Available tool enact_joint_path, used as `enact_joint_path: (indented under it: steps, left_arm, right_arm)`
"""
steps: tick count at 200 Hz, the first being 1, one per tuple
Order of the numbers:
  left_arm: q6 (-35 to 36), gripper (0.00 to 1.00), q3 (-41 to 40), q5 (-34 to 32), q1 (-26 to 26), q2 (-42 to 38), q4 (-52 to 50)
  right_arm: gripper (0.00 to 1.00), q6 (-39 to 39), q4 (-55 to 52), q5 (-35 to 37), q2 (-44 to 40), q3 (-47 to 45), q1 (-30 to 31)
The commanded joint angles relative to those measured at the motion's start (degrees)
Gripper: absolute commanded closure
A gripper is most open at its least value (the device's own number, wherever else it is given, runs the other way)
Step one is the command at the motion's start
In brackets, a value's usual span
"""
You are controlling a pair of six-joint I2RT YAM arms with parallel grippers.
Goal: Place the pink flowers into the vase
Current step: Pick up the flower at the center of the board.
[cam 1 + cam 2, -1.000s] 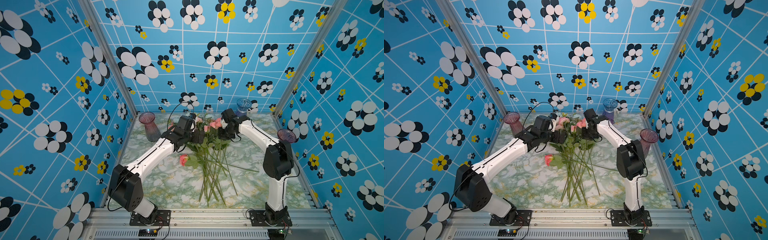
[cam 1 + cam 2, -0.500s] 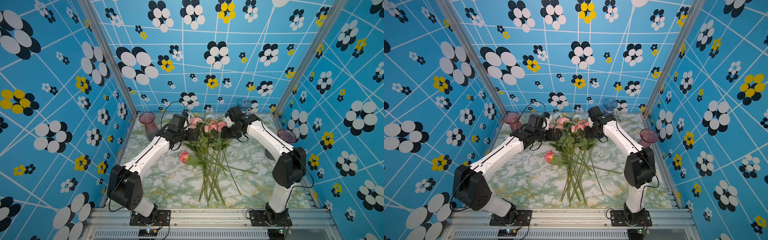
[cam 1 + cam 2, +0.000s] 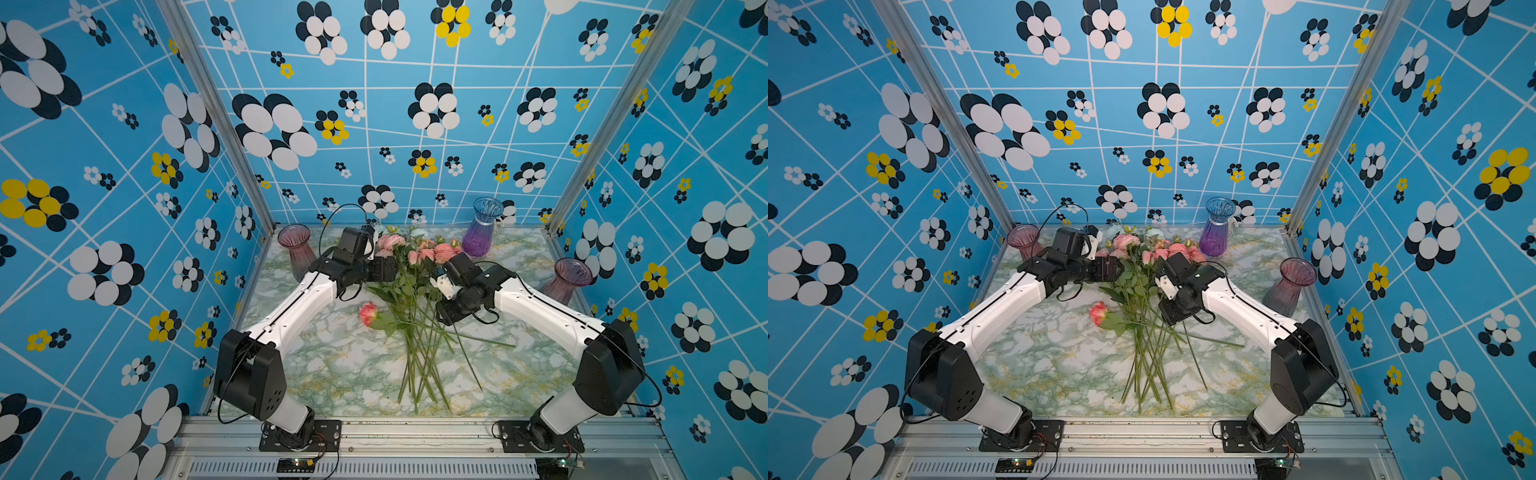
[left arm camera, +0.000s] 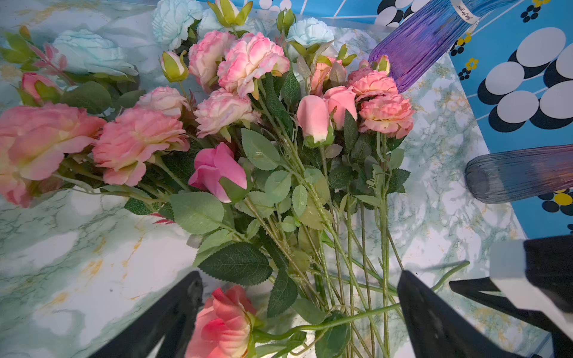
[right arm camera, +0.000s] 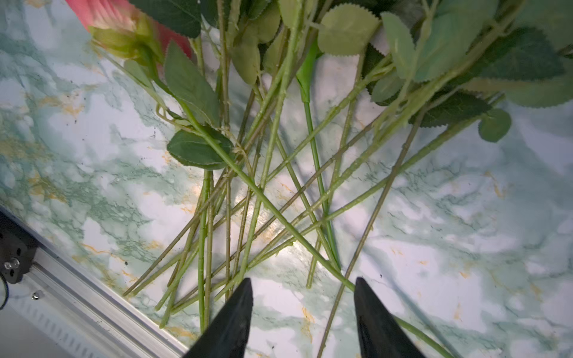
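Presently left end effector (image 4: pixel 299 279) and right end effector (image 5: pixel 303 280) hover released over the pink flowers (image 4: pixel 133 139).

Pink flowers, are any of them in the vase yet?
Not yet. Done: nothing; the blue vase and both pink vases hold no flowers. In hand: nothing; the left claw and right claw hang open over the pink flowers, piled on the table. Left: grabbing stems and standing them in a vase.

Both top views look down from high at the front edge across the whole bench (image 3: pixel 332 374), while both wrist views sit close over the pink flowers (image 4: pixel 248 62) lying there.
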Motion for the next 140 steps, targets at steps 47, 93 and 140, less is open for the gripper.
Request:
enact_joint_path:
  steps: [47,93,140]
  left_arm:
    - [-0.6,0.0,1.1,1.4,1.1,-1.9,-1.5]
    - [-0.4,0.01,0.7,1.4,1.9,-2.4,-1.7]
    - [-0.4,0.01,0.6,1.6,2.4,-2.9,-1.7]
  right_arm:
    - [0.51,-7.0,2.1,0.0,7.9,2.4,4.2]
    - [0.53,-8.8,2.7,1.7,11.4,2.2,4.5]
    - [0.6,-9.7,2.2,2.0,13.9,3.0,4.7]
